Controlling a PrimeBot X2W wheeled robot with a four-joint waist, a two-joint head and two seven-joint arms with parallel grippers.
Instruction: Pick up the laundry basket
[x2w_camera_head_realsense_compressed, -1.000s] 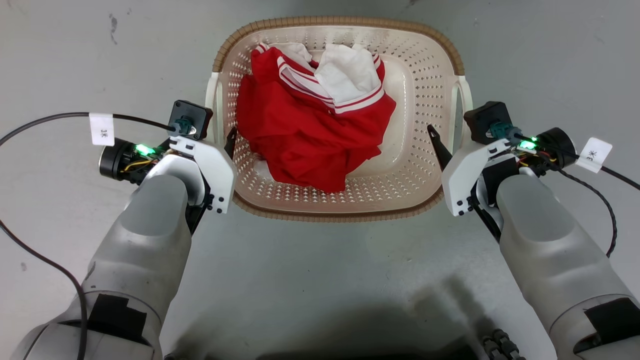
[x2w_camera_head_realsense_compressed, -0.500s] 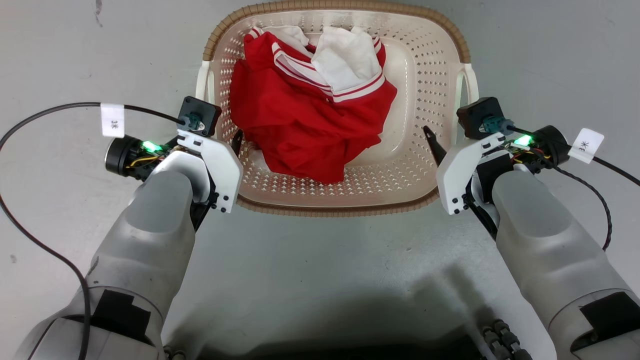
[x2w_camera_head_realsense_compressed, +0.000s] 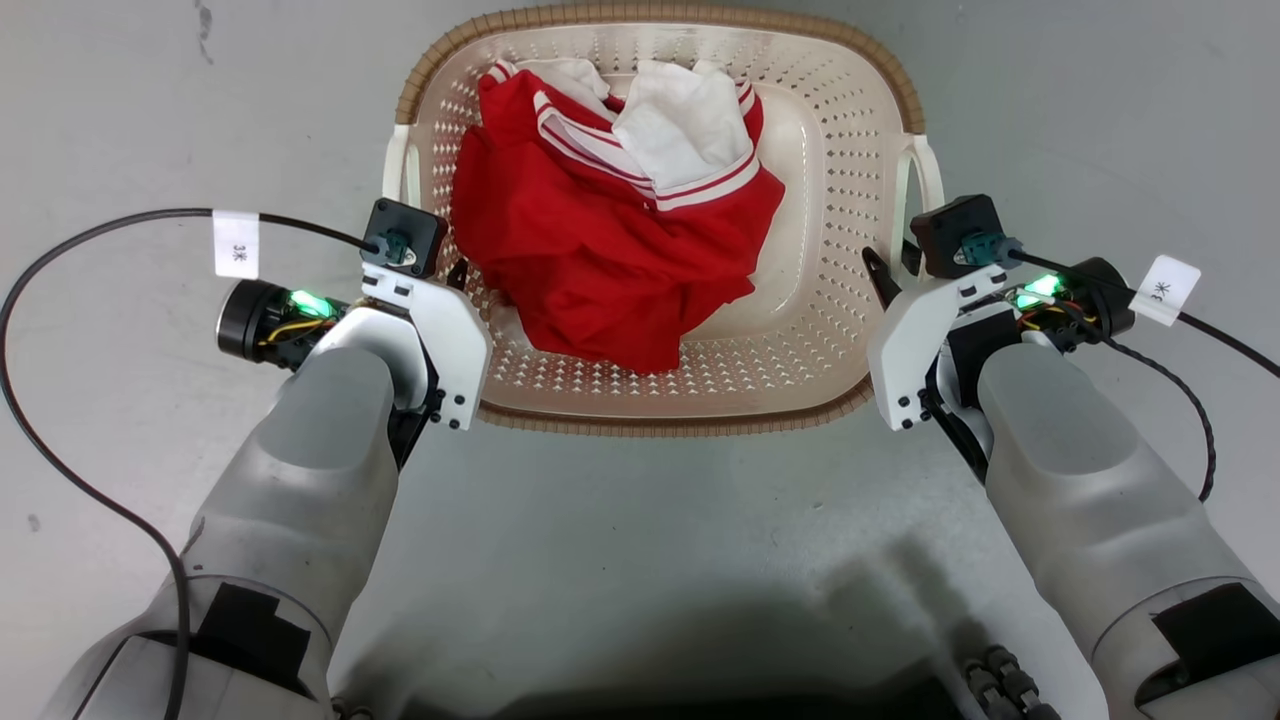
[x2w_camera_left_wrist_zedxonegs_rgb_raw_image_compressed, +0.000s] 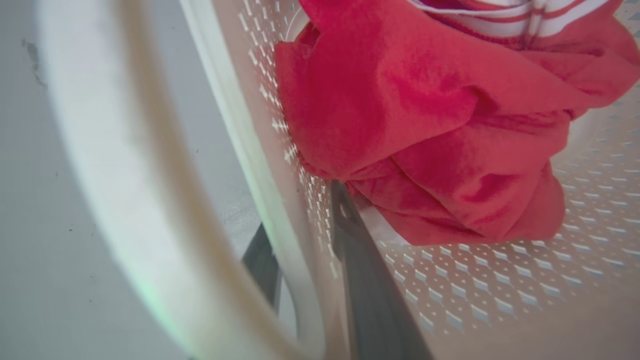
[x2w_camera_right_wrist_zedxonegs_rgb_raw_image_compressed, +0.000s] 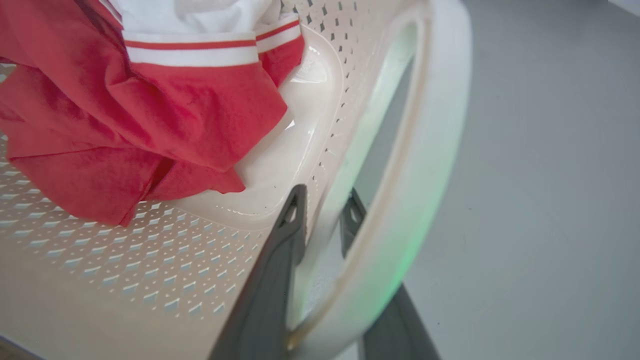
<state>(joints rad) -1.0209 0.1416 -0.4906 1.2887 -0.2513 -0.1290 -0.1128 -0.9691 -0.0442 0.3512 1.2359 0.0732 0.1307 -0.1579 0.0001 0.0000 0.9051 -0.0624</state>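
The laundry basket (x2w_camera_head_realsense_compressed: 800, 380), cream and perforated with a brown rim, sits between my arms with red and white clothes (x2w_camera_head_realsense_compressed: 600, 260) piled inside. My left gripper (x2w_camera_head_realsense_compressed: 445, 275) is shut on its left wall just below the white handle (x2w_camera_head_realsense_compressed: 392, 165). In the left wrist view, the left gripper (x2w_camera_left_wrist_zedxonegs_rgb_raw_image_compressed: 297, 207) has one finger inside by the clothes and one outside the wall. My right gripper (x2w_camera_head_realsense_compressed: 895, 270) is shut on the right wall under the other handle (x2w_camera_head_realsense_compressed: 925, 170). The right wrist view shows the right gripper (x2w_camera_right_wrist_zedxonegs_rgb_raw_image_compressed: 325, 195) pinching that wall inside the handle loop (x2w_camera_right_wrist_zedxonegs_rgb_raw_image_compressed: 430, 150).
Grey floor (x2w_camera_head_realsense_compressed: 640, 560) lies all around the basket. Black cables (x2w_camera_head_realsense_compressed: 100, 225) trail from both wrists out to the sides. My own shadow falls across the bottom of the head view.
Both grippers' inner fingers have closed in against the basket's side walls. The basket now looks slightly larger and higher in the head view.
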